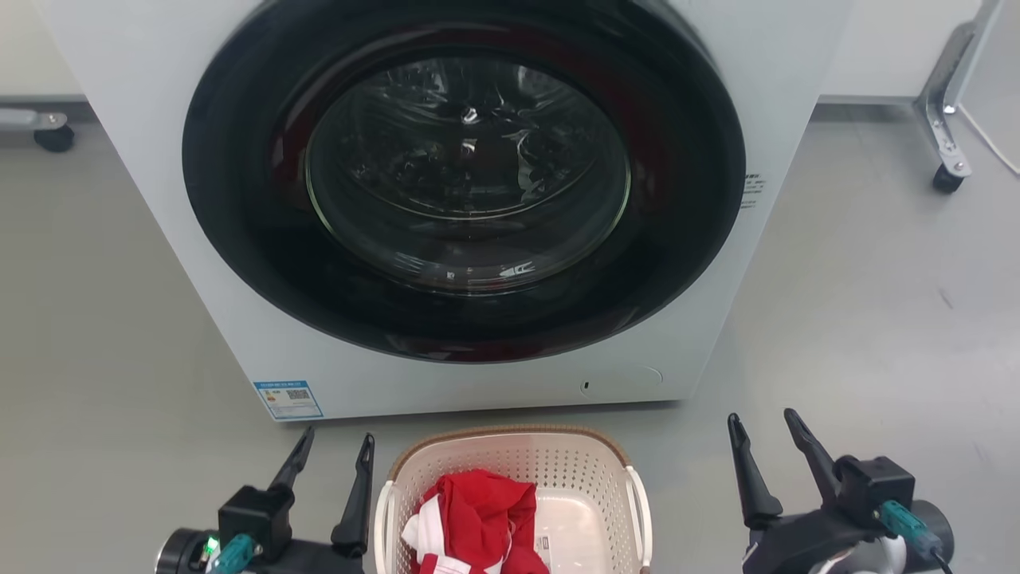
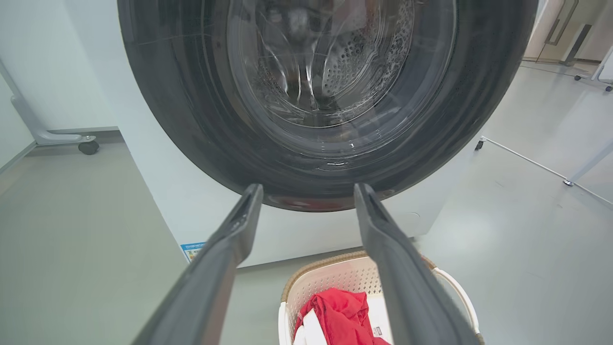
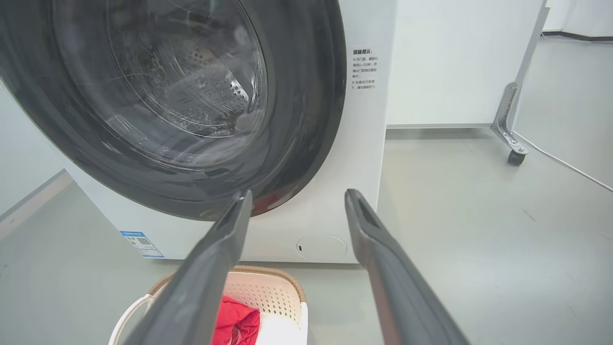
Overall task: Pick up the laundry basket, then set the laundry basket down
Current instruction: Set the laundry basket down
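The laundry basket is cream-white and perforated, with a brown rim and white side handles. It stands on the floor just in front of the washer, at the bottom centre of the head view, with red and white cloth inside. My left gripper is open to the basket's left, apart from it. My right gripper is open to its right, farther off. The left wrist view shows the basket below the open left gripper. In the right wrist view the basket lies low left of the open right gripper.
A white front-loading washer with a shut dark round door stands right behind the basket. Wheeled frame legs stand at the back right and another caster at the back left. Grey floor spreads on both sides.
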Robot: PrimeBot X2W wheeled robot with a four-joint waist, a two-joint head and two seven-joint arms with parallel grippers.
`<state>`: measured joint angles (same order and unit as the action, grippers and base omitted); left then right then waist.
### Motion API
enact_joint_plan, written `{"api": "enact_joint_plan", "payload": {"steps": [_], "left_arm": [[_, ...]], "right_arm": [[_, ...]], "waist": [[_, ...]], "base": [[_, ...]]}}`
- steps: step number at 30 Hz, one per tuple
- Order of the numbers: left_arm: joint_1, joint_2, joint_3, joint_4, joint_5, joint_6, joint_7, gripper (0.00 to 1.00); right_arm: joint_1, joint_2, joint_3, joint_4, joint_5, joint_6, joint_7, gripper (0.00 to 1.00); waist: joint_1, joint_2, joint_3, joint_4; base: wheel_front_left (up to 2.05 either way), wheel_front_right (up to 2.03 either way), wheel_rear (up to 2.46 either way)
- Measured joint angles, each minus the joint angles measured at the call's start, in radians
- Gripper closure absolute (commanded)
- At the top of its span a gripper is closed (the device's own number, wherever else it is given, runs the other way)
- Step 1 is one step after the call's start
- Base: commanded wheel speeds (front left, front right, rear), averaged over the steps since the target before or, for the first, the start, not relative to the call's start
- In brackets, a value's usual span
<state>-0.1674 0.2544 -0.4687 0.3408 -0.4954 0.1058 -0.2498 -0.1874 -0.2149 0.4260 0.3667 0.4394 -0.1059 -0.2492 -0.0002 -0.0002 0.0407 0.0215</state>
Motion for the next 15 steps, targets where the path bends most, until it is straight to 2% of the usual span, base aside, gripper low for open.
{"api": "enact_joint_plan", "payload": {"steps": [15], "left_arm": [[0.203, 0.011, 0.070, -0.184, 0.031, 0.018, 0.000, 0.00]], "right_arm": [[0.186, 0.003, -0.084, -0.175, -0.046, -0.018, 0.000, 0.00]], "waist": [[0.0001, 0.0000, -0.064, -0.011]], "base": [[0.00, 0.00, 0.00]]}}
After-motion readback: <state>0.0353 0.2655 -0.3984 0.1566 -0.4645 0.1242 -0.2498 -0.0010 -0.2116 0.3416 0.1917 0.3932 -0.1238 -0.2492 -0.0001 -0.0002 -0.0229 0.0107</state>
